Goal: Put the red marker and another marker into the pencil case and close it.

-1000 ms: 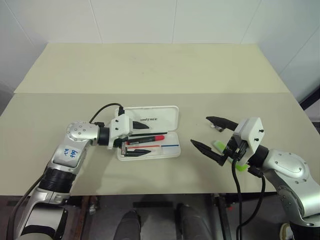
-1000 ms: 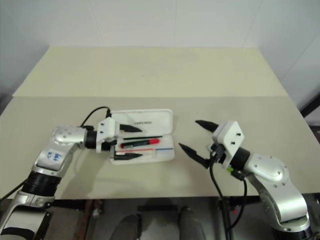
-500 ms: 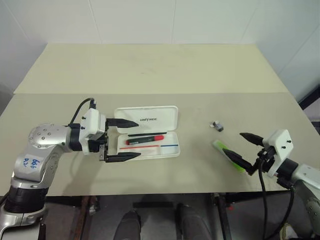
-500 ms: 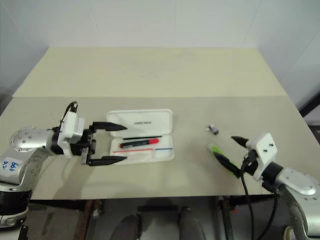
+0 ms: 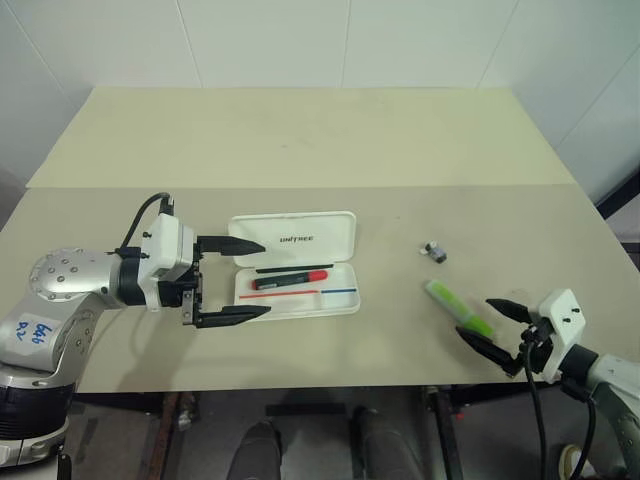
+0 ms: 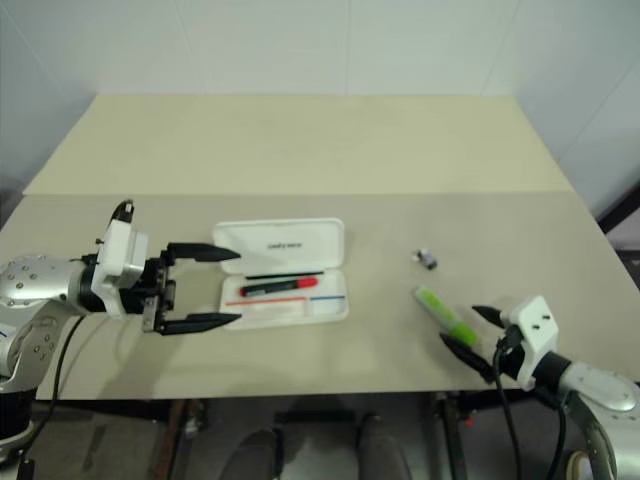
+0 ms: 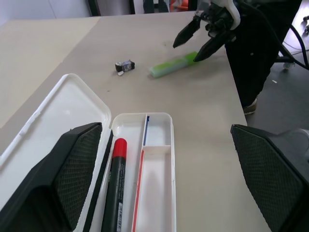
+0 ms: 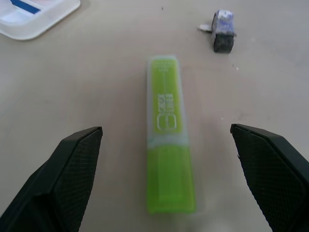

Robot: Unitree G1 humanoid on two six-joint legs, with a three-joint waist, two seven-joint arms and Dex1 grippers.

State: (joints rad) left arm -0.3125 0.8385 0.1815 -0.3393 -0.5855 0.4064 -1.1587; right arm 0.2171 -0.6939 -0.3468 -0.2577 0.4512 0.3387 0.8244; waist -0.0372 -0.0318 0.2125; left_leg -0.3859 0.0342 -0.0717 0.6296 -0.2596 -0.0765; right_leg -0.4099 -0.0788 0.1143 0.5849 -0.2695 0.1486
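Judged best to slide the right fingers (image 5: pixel 497 327), spread wide and empty at five o'clock of the chunky lime-green highlighter (image 5: pixel 458 306) lying on the beige counter (image 5: pixel 300 140), squarely astride it, with black-barrelled red-capped marker (image 5: pixel 291 279) already in the open flat white plastic case (image 5: pixel 296 264), left fingers (image 5: pixel 233 279) released beside it.

The white pencil case (image 5: pixel 296 263) lies open on the table, its lid with dark lettering folded back flat and red and blue stripes along its tray. The red marker (image 5: pixel 290 279), black-barrelled with a red cap, lies inside the tray. The lime-green highlighter (image 5: pixel 458 307) lies well apart to the right.
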